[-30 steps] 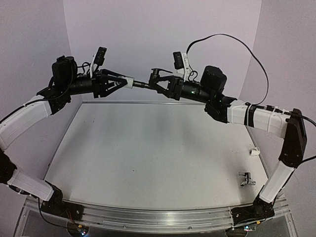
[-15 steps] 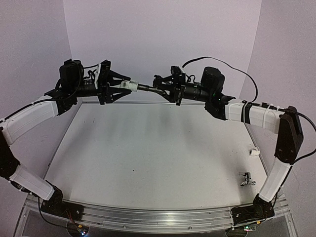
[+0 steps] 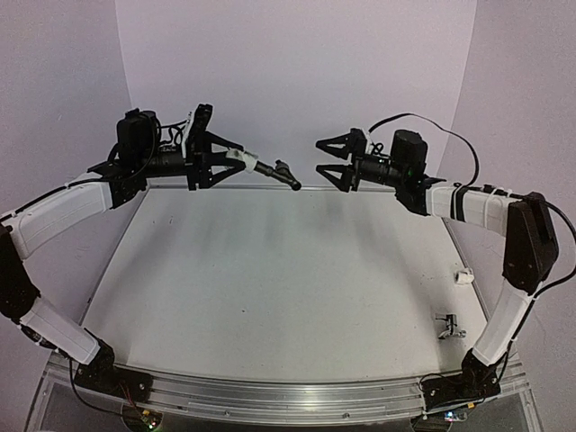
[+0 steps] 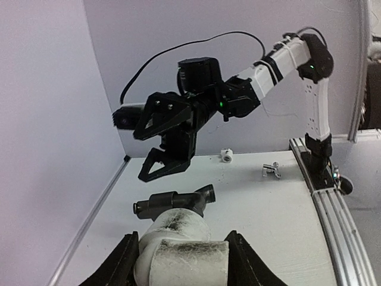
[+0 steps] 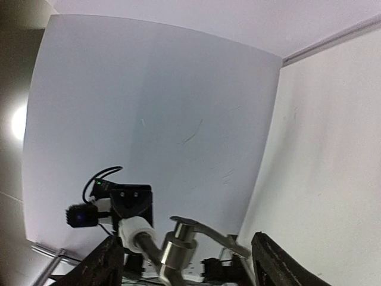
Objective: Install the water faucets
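Your left gripper [image 3: 230,162] holds a white plastic fitting [image 4: 178,241] with the dark grey metal faucet [image 3: 279,169].
Your right gripper [image 3: 322,159] gapes wide, upper right; shiny silver faucet [image 3: 447,326] lies lower right.

Right claw [image 5: 186,247]: black fingers spread wide, gripping nothing.
Grey metal lever-handled faucet [image 5: 176,255]: framed between those fingers, lever pointing right.
White cylindrical plastic fitting [image 5: 132,229]: joined to the faucet's left end.

Soft, even light fills the overhead view, with faint diffuse shadows on the surface [image 3: 270,270] beneath the arms. Lens distortion bows the near rail [image 3: 270,393]. In the left wrist view the nearest fitting [image 4: 178,250] is blurred. The right wrist view shows glare at its left edge and a dark upper-left corner.
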